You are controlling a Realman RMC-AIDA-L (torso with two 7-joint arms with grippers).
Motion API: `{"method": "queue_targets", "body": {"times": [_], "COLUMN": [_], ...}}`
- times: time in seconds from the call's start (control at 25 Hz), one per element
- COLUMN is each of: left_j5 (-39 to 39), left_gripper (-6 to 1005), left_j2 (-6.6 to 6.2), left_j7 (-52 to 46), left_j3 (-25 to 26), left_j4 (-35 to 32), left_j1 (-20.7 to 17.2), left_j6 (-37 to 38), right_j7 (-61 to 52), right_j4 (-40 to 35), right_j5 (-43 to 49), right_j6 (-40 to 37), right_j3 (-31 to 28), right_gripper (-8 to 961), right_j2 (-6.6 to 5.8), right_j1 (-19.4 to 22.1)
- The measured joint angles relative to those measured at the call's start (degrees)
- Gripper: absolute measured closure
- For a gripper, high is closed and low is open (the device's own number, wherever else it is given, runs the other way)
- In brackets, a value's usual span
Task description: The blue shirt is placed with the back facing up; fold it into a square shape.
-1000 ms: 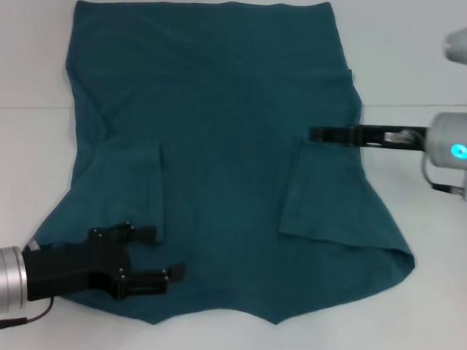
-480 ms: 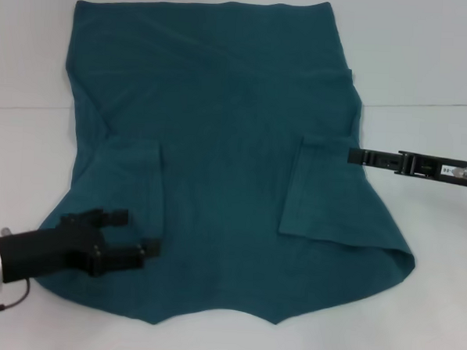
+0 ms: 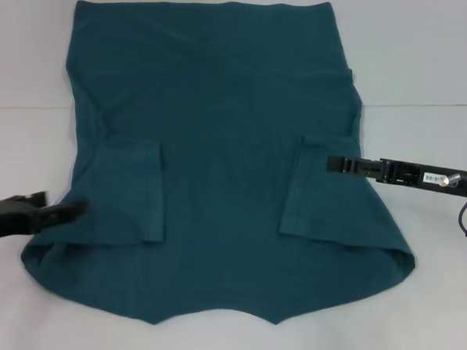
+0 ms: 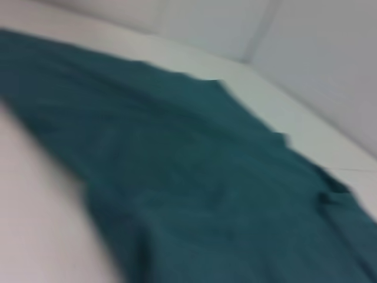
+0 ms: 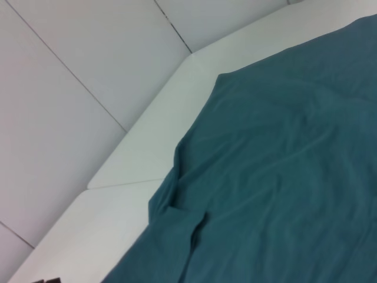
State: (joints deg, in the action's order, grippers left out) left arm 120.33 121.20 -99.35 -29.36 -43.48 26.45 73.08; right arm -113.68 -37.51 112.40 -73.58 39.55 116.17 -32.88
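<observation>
The blue shirt point(image 3: 219, 143) lies flat on the white table, plain side up, and fills most of the head view. Both sleeves are folded inward: the left sleeve point(image 3: 131, 189) and the right sleeve point(image 3: 311, 195). My left gripper point(image 3: 59, 207) reaches in low from the left, open, with its tips at the shirt's left edge beside the folded sleeve. My right gripper point(image 3: 333, 163) comes in from the right, seen edge-on, with its tip over the top of the right sleeve fold. Each wrist view shows the shirt, the table and the grey wall panels.
The white table point(image 3: 427, 67) shows bare to the right and left of the shirt, and a seam point(image 3: 425, 105) runs across it. Grey wall panels point(image 5: 88, 59) rise behind the table's far edge.
My left gripper has pulled back off the shirt's lower left part to its left edge. My right gripper drew away to the right, then came back in over the right sleeve.
</observation>
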Motion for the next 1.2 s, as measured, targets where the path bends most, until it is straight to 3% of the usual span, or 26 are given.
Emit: {"method": "queue_targets", "body": {"times": [0.32,1.2], "left_j5": [6.4,11.7], "left_gripper": [127,136], "left_j2": [-0.6,-0.12], "left_j7": [-7.5,-8.0], "left_j3": [4.2,2.3], "left_j4": [0.0,0.4], "left_j1": [-0.1,-0.8], "left_j6": [-4.1,-3.5], "right_j7": [-1.8,-1.9], "right_j4": [-0.3,-0.4], "right_j5": [-1.2,-1.3], "right_j6": [-0.1,-0.2], "right_j3": [-0.4,0.0], "right_gripper": [37,37], "right_j2": [-0.18,-0.52], "right_j1": [-0.7,-0.9]}}
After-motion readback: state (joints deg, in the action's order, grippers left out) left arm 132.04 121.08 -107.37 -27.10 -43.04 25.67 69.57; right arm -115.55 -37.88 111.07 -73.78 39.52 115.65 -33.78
